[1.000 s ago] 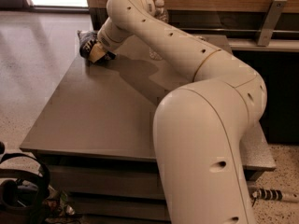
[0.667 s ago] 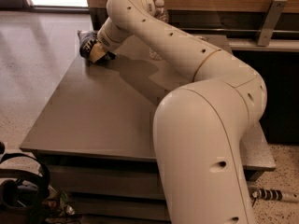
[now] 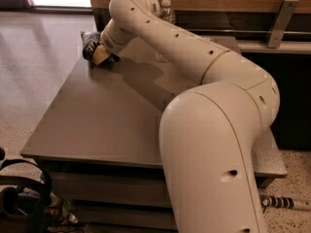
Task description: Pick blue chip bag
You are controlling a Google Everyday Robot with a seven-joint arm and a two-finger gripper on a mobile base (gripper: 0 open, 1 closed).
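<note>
The blue chip bag is a dark navy crinkled bag with white lettering, lying at the far left corner of the grey table. My gripper is at the end of the long white arm, down on the table right against the bag's near right side. The arm's wrist covers part of the bag. A clear water bottle stands behind the arm at the table's far edge, mostly hidden by it.
My white arm crosses the right half of the table from the near right. A dark counter with a metal rail runs along the back right. Black cables and gear lie on the floor at the near left.
</note>
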